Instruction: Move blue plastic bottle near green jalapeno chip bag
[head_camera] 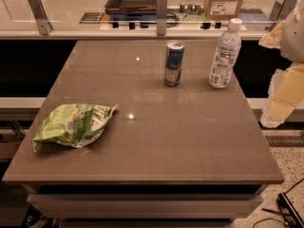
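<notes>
At far right, tool (286,87), grip state unclear, near upright blue plastic bottle (224,56).

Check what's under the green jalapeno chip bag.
Only the table shows around the green jalapeno chip bag; anything beneath it is covered by the crumpled foil. The gripper hangs beyond the table's right edge, apart from the blue plastic bottle.

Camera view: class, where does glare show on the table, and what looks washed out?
Camera view: two small glints on the table, one near the green jalapeno chip bag; the gripper, at the right edge, looks washed out.
</notes>
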### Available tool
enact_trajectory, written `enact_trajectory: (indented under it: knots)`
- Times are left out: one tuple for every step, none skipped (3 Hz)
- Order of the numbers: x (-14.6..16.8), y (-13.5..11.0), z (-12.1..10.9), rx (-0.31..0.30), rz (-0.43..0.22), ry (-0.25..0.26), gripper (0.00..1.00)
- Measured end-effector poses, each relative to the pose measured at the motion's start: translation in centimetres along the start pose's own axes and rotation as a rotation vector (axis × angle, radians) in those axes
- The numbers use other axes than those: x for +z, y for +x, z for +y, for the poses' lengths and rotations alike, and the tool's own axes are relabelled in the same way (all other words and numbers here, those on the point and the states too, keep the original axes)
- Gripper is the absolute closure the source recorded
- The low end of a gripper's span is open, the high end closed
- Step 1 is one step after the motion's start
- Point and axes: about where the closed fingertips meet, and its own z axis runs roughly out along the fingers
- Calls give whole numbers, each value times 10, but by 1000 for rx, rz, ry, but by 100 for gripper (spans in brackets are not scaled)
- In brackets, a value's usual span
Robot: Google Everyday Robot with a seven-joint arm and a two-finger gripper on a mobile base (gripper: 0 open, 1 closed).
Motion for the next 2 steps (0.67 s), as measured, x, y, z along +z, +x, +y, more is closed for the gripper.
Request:
enact_trajectory:
  knots:
    - [0,0,0,0,0,0,0]
    - [2,0,-10,32,-37,31,0]
